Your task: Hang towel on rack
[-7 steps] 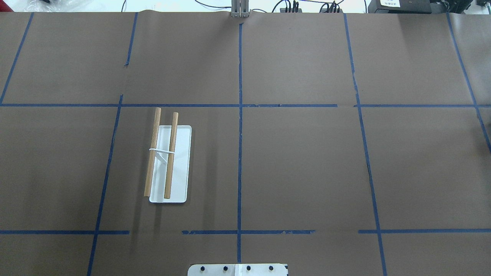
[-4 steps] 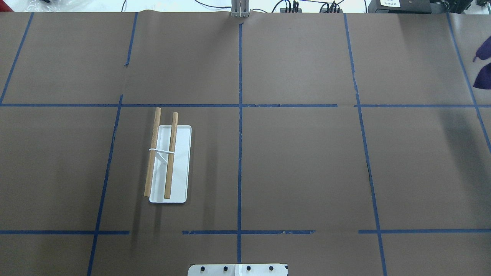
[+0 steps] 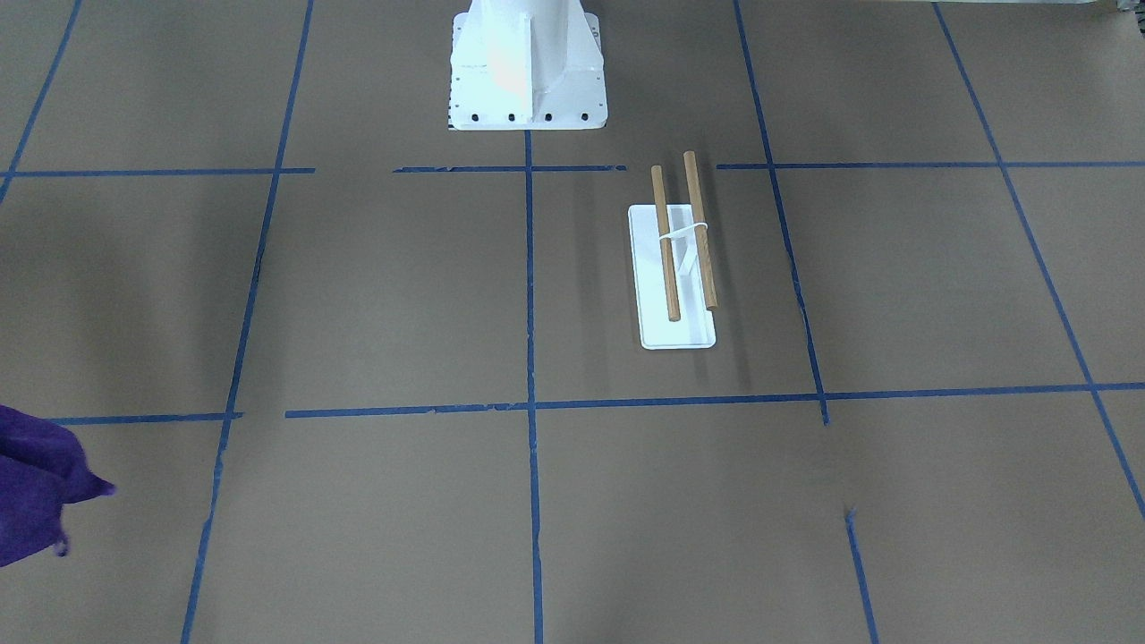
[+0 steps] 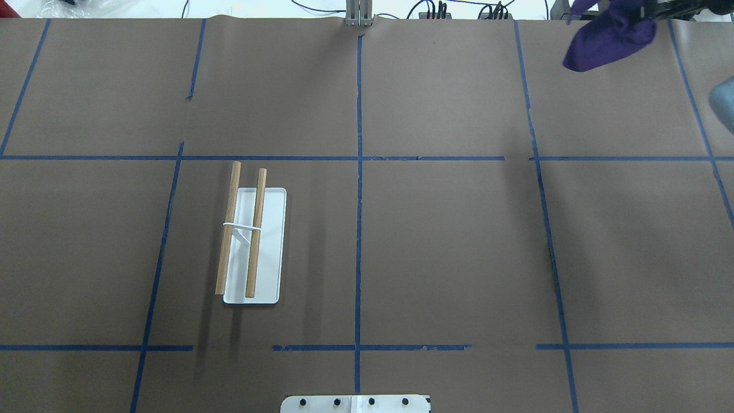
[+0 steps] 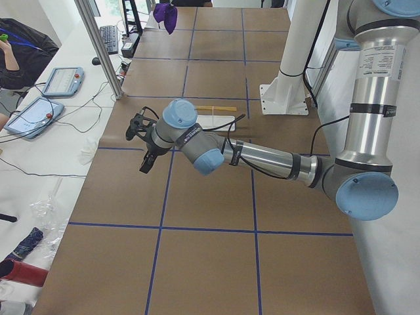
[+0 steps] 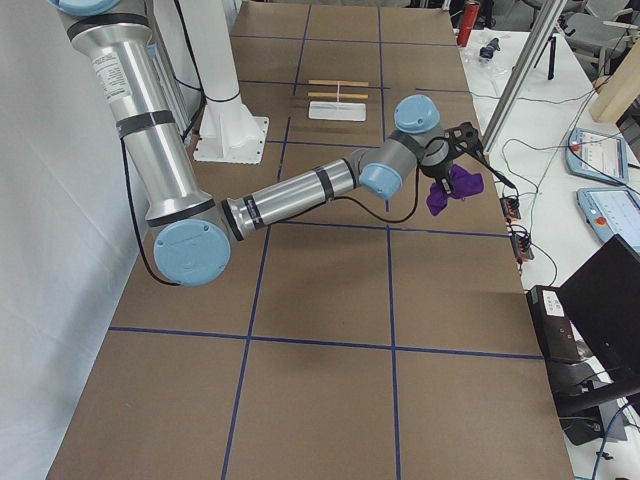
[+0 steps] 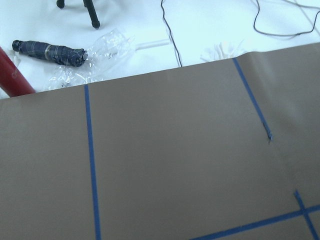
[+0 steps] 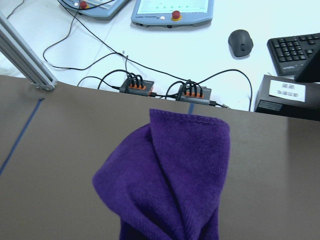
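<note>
since a second ago the overhead view has changed: then the towel (image 4: 608, 40) was out of sight, a little later it showed as a purple patch at the right edge, and now it hangs further in and further from the robot, over the far right corner of the brown table (image 4: 447, 241). a light-blue joint of the right arm (image 4: 723, 104) has also come in at the right edge. the rack (image 4: 270, 246) has not moved. it stands on the table's left half with both dowels bare, well apart from the towel. the right gripper (image 6: 450, 168) is closed on the towel's top; the cloth droops from it in folds, clear of the table, and hides the fingers. the left gripper (image 5: 146, 161) hovers over the table's far edge on the robot's left, seen only from the side, so i cannot tell whether it is wide or narrow. in the right wrist view a white label (image 8: 286, 89) sits on a black box (image 8: 270, 106); its print is too small to read.
</note>
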Motion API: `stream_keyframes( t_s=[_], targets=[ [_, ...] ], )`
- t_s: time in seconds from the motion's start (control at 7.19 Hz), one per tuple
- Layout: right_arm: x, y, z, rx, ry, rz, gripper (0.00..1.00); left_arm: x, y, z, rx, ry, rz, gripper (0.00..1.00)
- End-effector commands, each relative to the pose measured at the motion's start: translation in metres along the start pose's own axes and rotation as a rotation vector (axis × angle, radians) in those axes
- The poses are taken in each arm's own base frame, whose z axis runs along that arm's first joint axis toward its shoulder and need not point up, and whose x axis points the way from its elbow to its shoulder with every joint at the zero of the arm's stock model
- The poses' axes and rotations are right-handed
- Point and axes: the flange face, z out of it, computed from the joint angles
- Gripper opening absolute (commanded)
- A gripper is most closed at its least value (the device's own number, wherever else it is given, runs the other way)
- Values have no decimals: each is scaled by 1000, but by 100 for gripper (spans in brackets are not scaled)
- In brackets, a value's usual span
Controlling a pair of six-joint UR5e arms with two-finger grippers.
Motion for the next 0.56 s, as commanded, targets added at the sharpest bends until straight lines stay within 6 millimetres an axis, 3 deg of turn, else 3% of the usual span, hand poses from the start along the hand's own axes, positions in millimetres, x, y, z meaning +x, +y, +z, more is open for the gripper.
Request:
stream_keyframes(
  t_s=[0.0, 0.28, 0.42],
  targets=[
    [-121, 18, 21, 82, -59, 112, 0, 76, -16, 19, 58, 185, -261, 100],
    [-219, 57, 24, 178, -127, 238, 0, 161, -32, 40, -1, 321, -507, 100],
    [-263, 78, 25, 214, -160, 247, 0, 215, -30, 56, 22, 368, -617, 100]
  ],
)
